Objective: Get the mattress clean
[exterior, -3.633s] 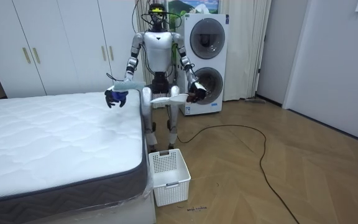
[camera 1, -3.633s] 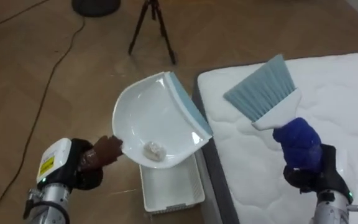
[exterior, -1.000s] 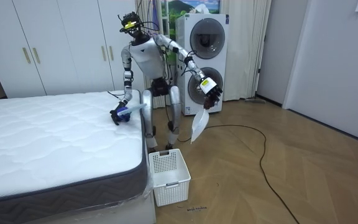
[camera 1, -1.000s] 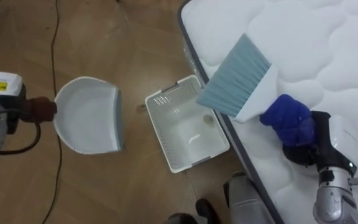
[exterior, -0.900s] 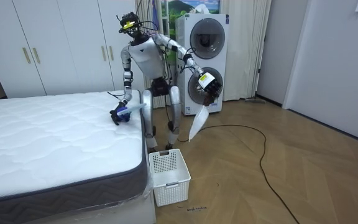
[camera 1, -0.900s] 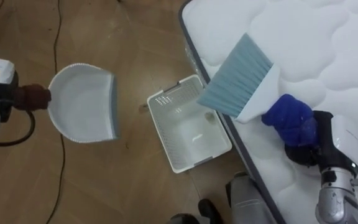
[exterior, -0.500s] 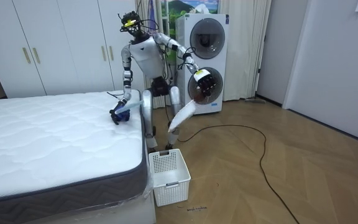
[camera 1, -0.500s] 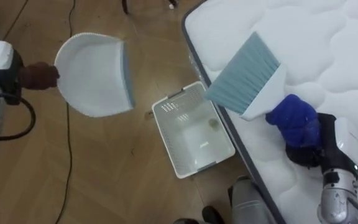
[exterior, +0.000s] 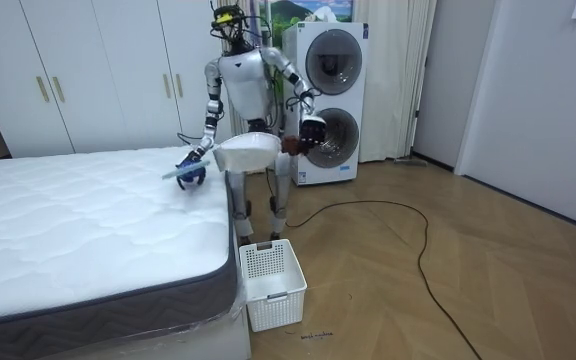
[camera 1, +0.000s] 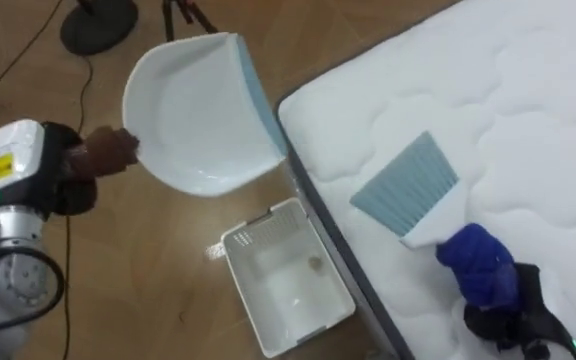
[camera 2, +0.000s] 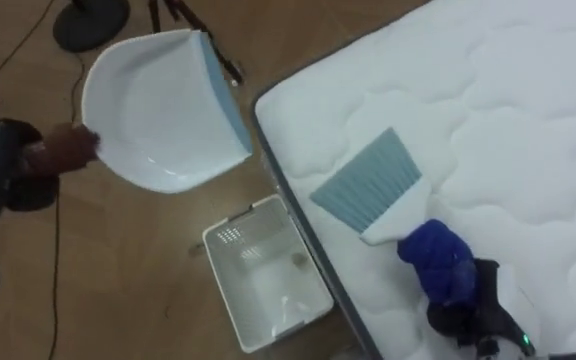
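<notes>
A white dustpan point(camera 1: 198, 110) with a blue lip hangs empty over the floor, its lip close to the mattress point(camera 1: 508, 110) corner. My left hand point(camera 1: 68, 185) is shut on the dustpan's brown handle point(camera 1: 110, 152). A brush point(camera 1: 406, 188) with grey-blue bristles lies low over the mattress near its edge. My right hand point(camera 1: 513, 312) is shut on the brush's blue handle point(camera 1: 478, 262). Below, a white basket point(camera 1: 318, 318) stands on the floor against the bed, with a small scrap point(camera 1: 315, 264) inside. In the room view I stand upright at the bed's corner, dustpan point(exterior: 246, 152) held level.
A stand's round base point(camera 1: 98, 22) and tripod legs are on the wood floor beyond the dustpan. A dark cable point(exterior: 388, 215) runs across the floor. A stacked washer and dryer point(exterior: 328, 100) are behind me, and white wardrobes point(exterior: 98, 75) line the wall.
The dustpan swung out to my left, tipped down, then came back up level by the bed corner. Its scrap is gone and one lies in the basket. The brush sank toward the mattress.
</notes>
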